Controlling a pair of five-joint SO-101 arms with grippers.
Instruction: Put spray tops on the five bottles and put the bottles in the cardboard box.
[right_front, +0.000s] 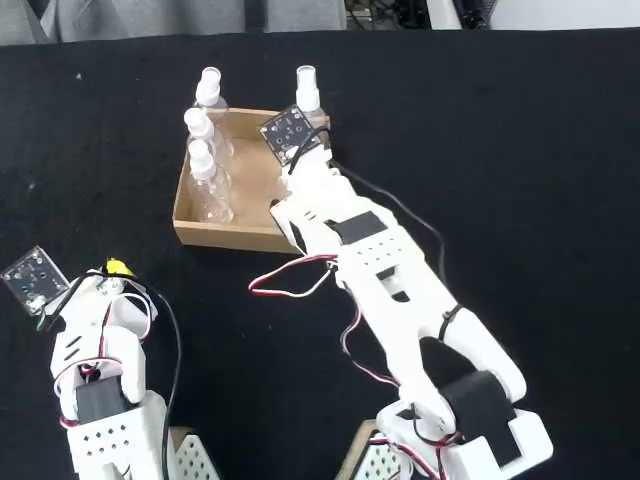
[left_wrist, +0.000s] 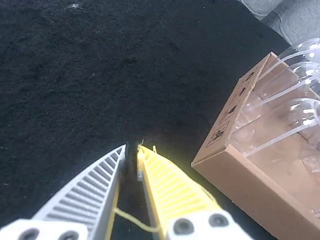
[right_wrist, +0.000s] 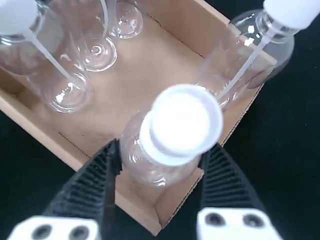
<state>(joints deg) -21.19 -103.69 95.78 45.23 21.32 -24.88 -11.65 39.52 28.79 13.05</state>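
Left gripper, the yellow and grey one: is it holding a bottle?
No, the left gripper is shut on nothing, above the black table.

A: Any writing you can actually read here?

B: No word or number is legible. The only print is on the cardboard box (right_front: 225, 237), which sits toward 11 o'clock from the table's middle.

A: What sort of print?

B: A row of small dark marks (left_wrist: 220, 135) on the outer wall at the box's 9 o'clock side, seen from the left wrist view. They look like framed pictograms, but what they show I cannot tell.
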